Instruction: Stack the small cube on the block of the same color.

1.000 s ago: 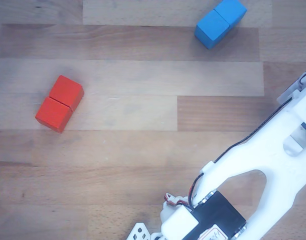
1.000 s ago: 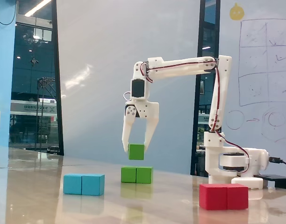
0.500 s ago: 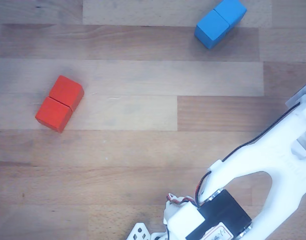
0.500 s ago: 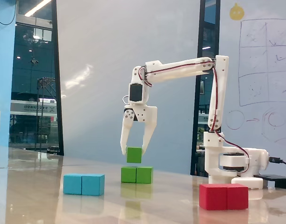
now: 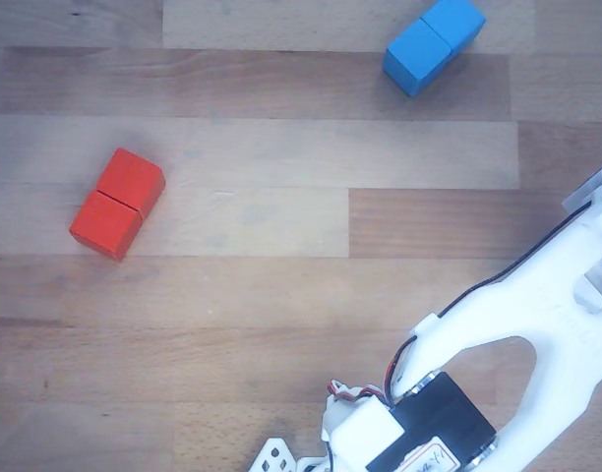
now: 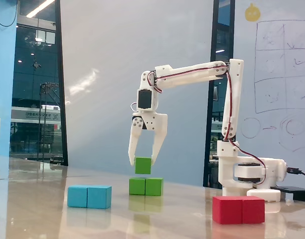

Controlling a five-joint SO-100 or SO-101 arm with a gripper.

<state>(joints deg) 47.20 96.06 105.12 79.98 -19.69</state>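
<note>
Between the fingers: small cube, just above green block.

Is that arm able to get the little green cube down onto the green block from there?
Probably yes: the gripper holds the cube just above the green block, with nothing between them.

Fixed view: arm reaches out level from its upright post, wrist bent straight down. Gripper points at the table, its two white fingers angled inward, clamped on the small cube. Other view: the arm's white body shows, lower right.
</note>
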